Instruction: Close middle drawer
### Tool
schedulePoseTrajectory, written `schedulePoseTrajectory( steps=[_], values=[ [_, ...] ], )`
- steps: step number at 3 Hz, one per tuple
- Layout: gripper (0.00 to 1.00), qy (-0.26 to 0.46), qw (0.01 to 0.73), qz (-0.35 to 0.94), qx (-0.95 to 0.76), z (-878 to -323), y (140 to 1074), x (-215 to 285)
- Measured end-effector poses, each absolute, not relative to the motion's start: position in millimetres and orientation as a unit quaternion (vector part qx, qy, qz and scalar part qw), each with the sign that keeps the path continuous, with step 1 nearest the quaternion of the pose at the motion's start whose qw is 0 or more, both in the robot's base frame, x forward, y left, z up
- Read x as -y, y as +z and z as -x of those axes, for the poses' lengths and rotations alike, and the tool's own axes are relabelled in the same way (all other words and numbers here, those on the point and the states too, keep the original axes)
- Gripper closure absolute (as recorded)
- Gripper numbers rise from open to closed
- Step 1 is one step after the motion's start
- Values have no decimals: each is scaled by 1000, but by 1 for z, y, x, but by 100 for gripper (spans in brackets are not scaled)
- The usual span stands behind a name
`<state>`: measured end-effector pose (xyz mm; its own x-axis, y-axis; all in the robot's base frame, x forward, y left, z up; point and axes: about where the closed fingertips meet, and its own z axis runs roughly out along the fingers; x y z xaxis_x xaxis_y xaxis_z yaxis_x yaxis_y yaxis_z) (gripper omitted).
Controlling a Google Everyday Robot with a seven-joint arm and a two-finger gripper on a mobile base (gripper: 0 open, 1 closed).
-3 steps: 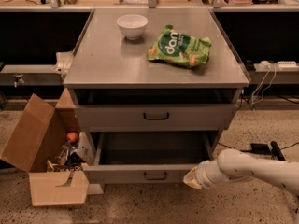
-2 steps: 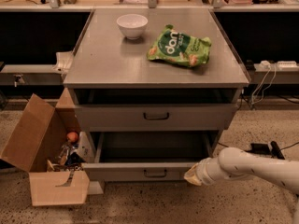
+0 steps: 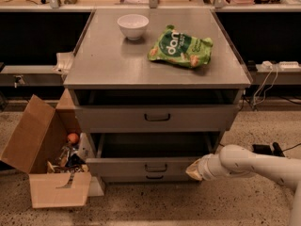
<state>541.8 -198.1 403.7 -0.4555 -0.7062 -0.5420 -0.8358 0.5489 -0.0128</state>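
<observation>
The grey cabinet (image 3: pixel 155 69) has three drawers. The middle drawer (image 3: pixel 141 166) is pulled out, its low front panel showing a small dark bar handle, its inside dark and seemingly empty. The top drawer (image 3: pixel 157 117) above it stands slightly out. The lowest drawer front (image 3: pixel 155 177) shows as a thin strip under the middle one. My white arm comes in from the right, and the gripper (image 3: pixel 194 169) is pressed against the right end of the middle drawer's front panel.
A white bowl (image 3: pixel 132 26) and a green snack bag (image 3: pixel 181 47) lie on the cabinet top. An open cardboard box (image 3: pixel 44 159) with odds and ends stands on the floor at the left. Cables and a power strip (image 3: pixel 277 66) are at the right.
The middle drawer has slid a short way in, and my arm has followed it toward the cabinet, staying against the front panel's right end.
</observation>
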Motion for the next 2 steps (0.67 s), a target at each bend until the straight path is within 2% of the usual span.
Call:
schedulePoseTrajectory(
  steps=[2],
  values=[
    [100,129,263,429,-855,-549,402,194]
  ],
)
